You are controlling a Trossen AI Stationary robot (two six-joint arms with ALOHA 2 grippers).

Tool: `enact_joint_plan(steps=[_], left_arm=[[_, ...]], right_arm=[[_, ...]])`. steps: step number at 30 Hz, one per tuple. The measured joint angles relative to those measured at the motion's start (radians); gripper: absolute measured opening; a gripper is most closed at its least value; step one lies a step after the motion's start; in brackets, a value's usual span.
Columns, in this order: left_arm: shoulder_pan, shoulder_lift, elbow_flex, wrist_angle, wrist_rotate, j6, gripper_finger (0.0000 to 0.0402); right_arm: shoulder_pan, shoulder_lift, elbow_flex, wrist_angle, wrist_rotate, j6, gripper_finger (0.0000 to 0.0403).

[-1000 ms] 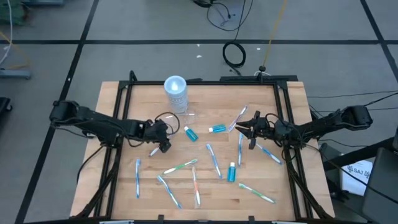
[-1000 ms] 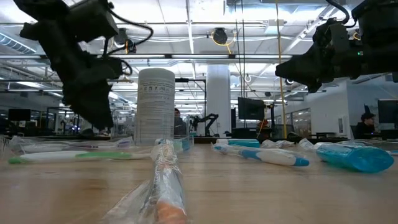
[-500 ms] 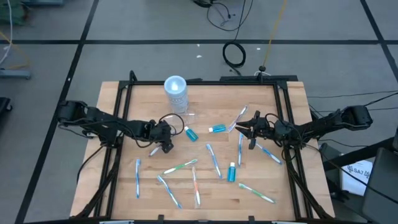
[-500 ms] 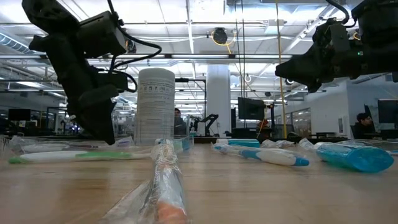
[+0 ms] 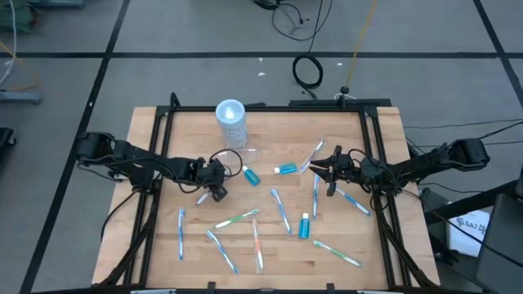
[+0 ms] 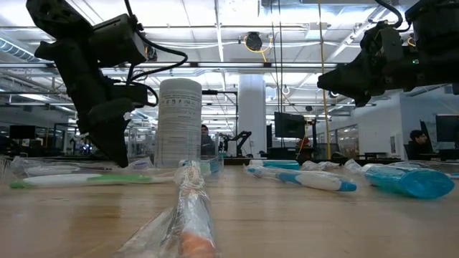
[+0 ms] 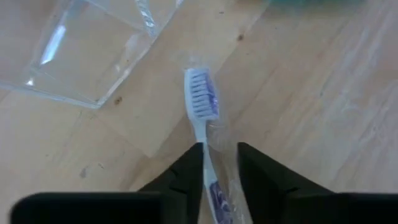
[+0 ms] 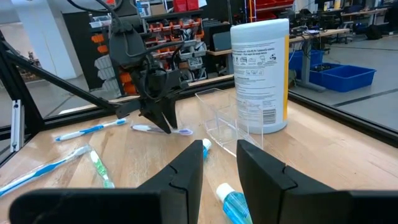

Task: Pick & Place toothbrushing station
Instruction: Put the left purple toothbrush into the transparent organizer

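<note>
The toothbrushing station stands at the table's far left-middle: a tall pale cylinder with a printed label (image 5: 230, 118) (image 8: 260, 74) and, in front of it, a low clear tray part (image 8: 225, 118) (image 7: 81, 50). Just nearer, a white toothbrush with purple bristles (image 7: 200, 102) (image 8: 177, 130), in a clear wrapper, lies flat on the wood. My left gripper (image 5: 216, 193) (image 7: 219, 148) is down on it, closing on its handle. My right gripper (image 5: 325, 173) (image 8: 219, 146) hangs above the table's right half with a small gap between its fingers and nothing in it. My left gripper is closing on the wrapped toothbrush's handle (image 7: 208, 163) between its two fingers, a little behind the bristle head. The fingers come from above, pointing down, and lie across the handle. The toothbrush lies flat on the table, its bristle end (image 7: 201, 93) pointing toward the clear tray.
Several more toothbrushes and small teal tubes (image 5: 304, 226) lie scattered over the middle and near part of the table. One wrapped toothbrush (image 6: 190, 208) lies right before the low camera. Black frame rails (image 5: 155, 155) run along the table's sides.
My left gripper has gone down a little onto the purple-bristled toothbrush and its fingers have drawn closer together around the handle. The toothbrush still lies flat where it was. My right gripper has kept still.
</note>
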Motion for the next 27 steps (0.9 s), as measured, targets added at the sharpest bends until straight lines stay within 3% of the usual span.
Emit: enact_joint_plan(steps=[9,17,25,27], left_arm=[[0.0,0.0,0.0,0.0,0.018,-0.006,0.0005],[-0.014,-0.008,0.0,0.0,0.043,0.003,0.0004],[-0.072,-0.122,0.0,0.057,0.037,0.092,0.0003],[-0.092,-0.163,0.0,0.07,-0.009,0.131,0.0007]], right_arm=[[0.0,0.0,0.0,0.0,0.0,0.0,0.0089],[0.0,0.0,0.0,0.0,0.0,0.0,0.0089],[0.0,0.0,0.0,0.0,0.0,0.0,0.0089],[0.0,0.0,0.0,-0.002,0.0,0.0,0.0089]])
